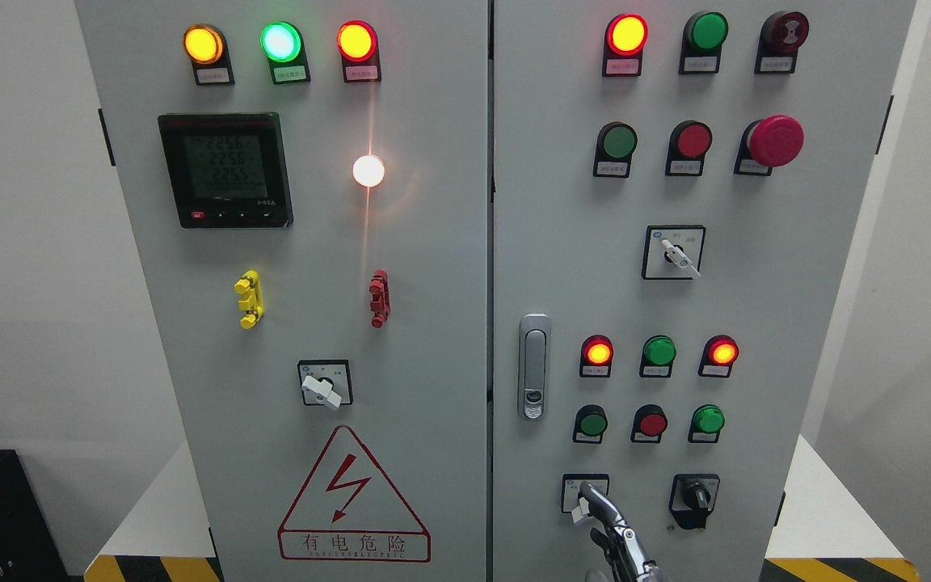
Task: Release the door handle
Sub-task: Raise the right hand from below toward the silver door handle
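Observation:
The grey electrical cabinet has two doors, both closed. A silver door handle [534, 366] sits upright and flush at the left edge of the right door [756, 323]. My right hand [616, 535] rises from the bottom edge, well below and to the right of the handle. It grips nothing. One extended finger [595, 495] lies over the white selector switch [581, 501] at the bottom of the right door; I cannot tell whether it touches. The handle stands free. My left hand is out of sight.
The right door carries lit and unlit pilot lamps, push buttons, a red mushroom stop button [774, 141] and a black rotary switch [696, 499]. The left door [288, 323] holds a meter, lamps, a selector and a red hazard triangle [352, 501]. The cabinet stands on a white platform [821, 509].

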{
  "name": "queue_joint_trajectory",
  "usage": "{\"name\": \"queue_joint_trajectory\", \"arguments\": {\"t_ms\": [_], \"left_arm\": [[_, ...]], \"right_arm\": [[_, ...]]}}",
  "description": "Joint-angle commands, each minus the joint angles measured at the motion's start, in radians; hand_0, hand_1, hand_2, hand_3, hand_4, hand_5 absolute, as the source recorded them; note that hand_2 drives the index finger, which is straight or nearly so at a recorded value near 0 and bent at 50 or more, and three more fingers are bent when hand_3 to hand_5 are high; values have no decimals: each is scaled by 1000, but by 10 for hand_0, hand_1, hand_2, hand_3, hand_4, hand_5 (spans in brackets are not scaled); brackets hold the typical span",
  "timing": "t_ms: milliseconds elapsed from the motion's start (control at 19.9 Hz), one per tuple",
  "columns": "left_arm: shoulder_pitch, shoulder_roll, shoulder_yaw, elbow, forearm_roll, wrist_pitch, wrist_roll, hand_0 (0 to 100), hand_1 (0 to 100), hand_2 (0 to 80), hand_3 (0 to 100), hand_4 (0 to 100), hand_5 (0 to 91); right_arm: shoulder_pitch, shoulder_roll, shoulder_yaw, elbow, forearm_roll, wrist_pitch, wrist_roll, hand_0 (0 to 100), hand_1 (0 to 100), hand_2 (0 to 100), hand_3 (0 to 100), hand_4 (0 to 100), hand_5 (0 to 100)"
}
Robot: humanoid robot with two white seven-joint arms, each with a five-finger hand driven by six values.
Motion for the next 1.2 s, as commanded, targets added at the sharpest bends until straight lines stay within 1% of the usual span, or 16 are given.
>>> {"name": "queue_joint_trajectory", "arguments": {"t_ms": [0, 351, 451, 602, 702, 752, 802, 853, 903, 1003, 1053, 1103, 1153], "left_arm": [[0, 0, 0, 0, 0, 0, -1, 120, 556, 0, 0, 0, 0], [0, 0, 0, 0, 0, 0, -1, 120, 556, 0, 0, 0, 0], [0, 0, 0, 0, 0, 0, -1, 120, 556, 0, 0, 0, 0], [0, 0, 0, 0, 0, 0, -1, 120, 556, 0, 0, 0, 0], [0, 0, 0, 0, 0, 0, -1, 120, 556, 0, 0, 0, 0], [0, 0, 0, 0, 0, 0, -1, 120, 556, 0, 0, 0, 0], [0, 0, 0, 0, 0, 0, -1, 120, 556, 0, 0, 0, 0], [0, 0, 0, 0, 0, 0, -1, 120, 556, 0, 0, 0, 0], [0, 0, 0, 0, 0, 0, -1, 120, 556, 0, 0, 0, 0], [0, 0, 0, 0, 0, 0, -1, 120, 556, 0, 0, 0, 0], [0, 0, 0, 0, 0, 0, -1, 120, 556, 0, 0, 0, 0], [0, 0, 0, 0, 0, 0, -1, 120, 556, 0, 0, 0, 0], [0, 0, 0, 0, 0, 0, -1, 120, 556, 0, 0, 0, 0]], "right_arm": [[-2, 0, -3, 1, -9, 1, -1, 326, 109, 0, 0, 14, 0], [-7, 1, -4, -1, -9, 3, -2, 320, 82, 0, 0, 17, 0], [-17, 1, -4, -1, -9, 6, -2, 317, 84, 0, 0, 17, 0], [-19, 3, -4, -5, -6, 33, -2, 307, 113, 0, 9, 42, 10], [-19, 3, -6, -5, -2, 38, -2, 303, 157, 0, 46, 141, 109], [-19, 3, -6, -4, -2, 38, -2, 305, 166, 0, 71, 176, 146], [-19, 3, -6, -4, 3, 38, -2, 317, 192, 0, 169, 305, 274], [-21, 3, -6, -4, 7, 38, -2, 333, 218, 0, 255, 394, 380], [-21, 3, -6, -5, 10, 38, -2, 341, 224, 0, 274, 415, 405], [-28, 4, -13, -5, 14, 38, -2, 372, 251, 0, 435, 541, 561], [-34, 4, -13, -7, 30, 39, -2, 379, 257, 0, 454, 563, 586], [-40, 4, -18, -5, 61, 44, -2, 392, 279, 0, 544, 631, 677], [-42, 4, -18, -4, 94, 49, -1, 408, 290, 0, 613, 706, 742]]}}
